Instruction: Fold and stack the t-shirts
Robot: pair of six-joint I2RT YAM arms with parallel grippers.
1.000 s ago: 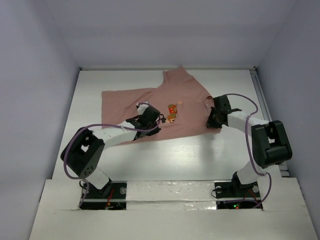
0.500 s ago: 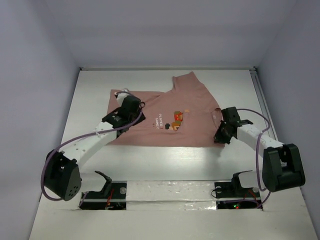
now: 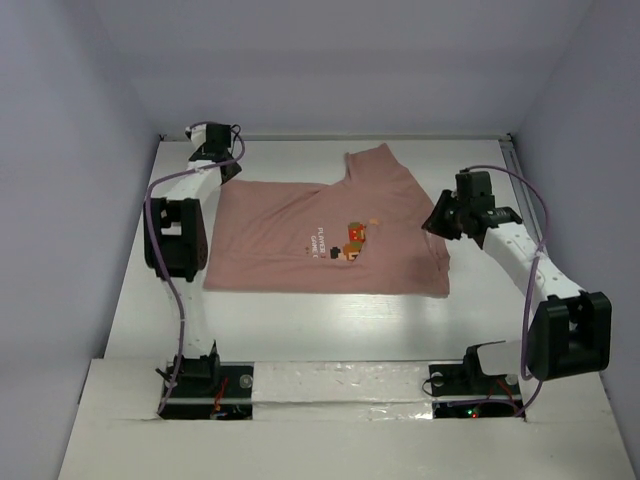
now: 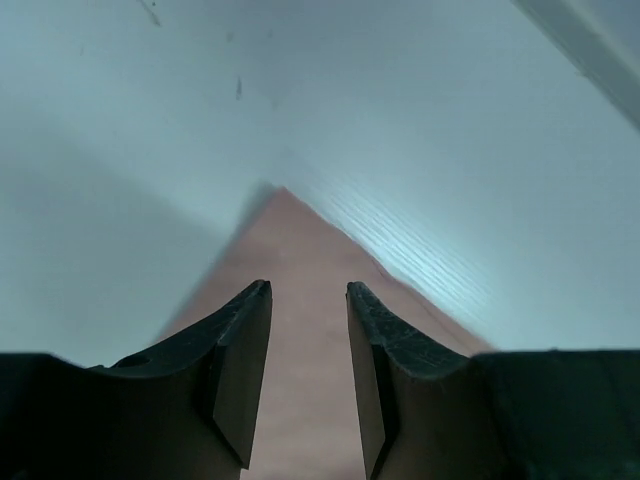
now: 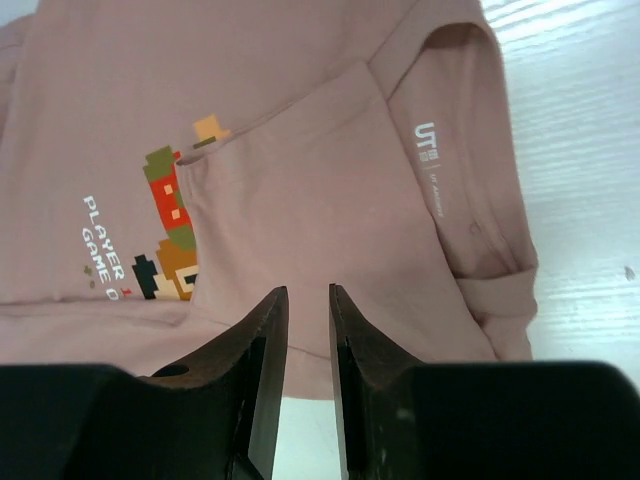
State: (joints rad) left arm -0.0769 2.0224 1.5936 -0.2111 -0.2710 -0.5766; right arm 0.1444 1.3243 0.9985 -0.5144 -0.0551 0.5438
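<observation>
Dusty-pink knit, the t-shirt [image 3: 300, 230] lies partly folded on the white table [image 3: 330, 320], print side up. One pointed corner [image 4: 285, 215] of it shows just ahead of the left gripper [image 4: 307, 288], whose fingers stand parted with nothing between them. The right gripper [image 5: 308, 292] hangs over the neck side, its fingers a narrow slit apart and empty. The pixel graphic [image 5: 170, 235] sits to their left and the collar label [image 5: 428, 150] ahead to their right.

The cloth looks light and limp, likely to drag and wrinkle. It is best pinched at a hem or corner, with both ends lifted together.

A sleeve [image 3: 375, 165] pokes out beyond the right fingers toward the back wall. Bare table behind both pairs of fingers gives folding room, though the back wall crowds the left pair.
</observation>
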